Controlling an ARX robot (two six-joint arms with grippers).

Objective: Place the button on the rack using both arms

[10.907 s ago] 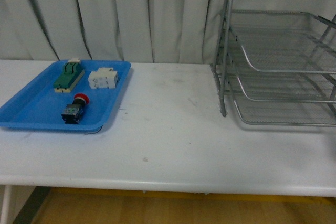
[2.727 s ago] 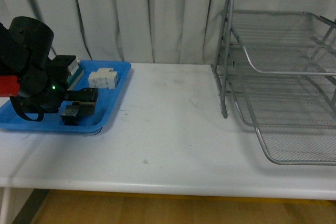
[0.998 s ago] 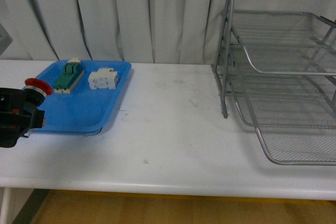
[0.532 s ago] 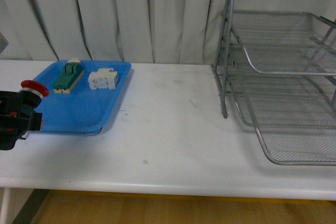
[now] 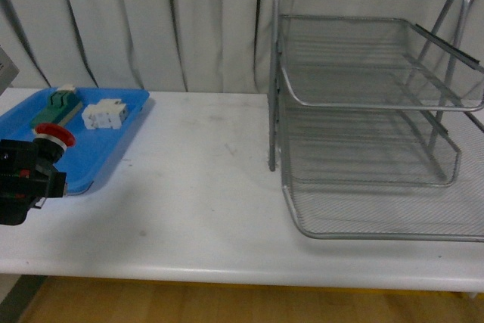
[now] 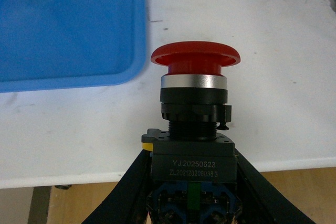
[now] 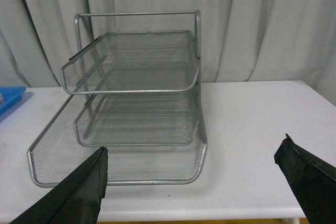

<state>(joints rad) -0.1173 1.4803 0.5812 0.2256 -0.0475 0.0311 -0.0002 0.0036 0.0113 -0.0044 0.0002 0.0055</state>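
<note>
My left hand (image 5: 26,179) is clamped on the button (image 6: 194,98), jaws pressed against both sides of its blocky black-grey body, and the round red cap points away from the wrist. In the left wrist view I can read a printed label on the body, with a silver ring just under the cap. The button is in my grip, not lying in the blue tray (image 5: 106,149); it sits over the white worktop (image 5: 197,194) just beside that tray's near corner, close to the worktop's front edge. Back in the tray, the green-beige switch block (image 5: 54,106) and the white terminal block (image 5: 104,114) lie side by side at the far end, near each other but apart. Across to the right stands the rack (image 5: 370,111), silver wire mesh on a tubular frame, 3 tiers, and the bottom tier reaches furthest toward me. The button and the rack are well apart, with bare worktop between them. My right hand (image 7: 194,148) faces the rack's open front, jaws spread wide with nothing between them, and it is out of the front view. A pale pleated curtain (image 5: 197,28) hangs behind everything.
</note>
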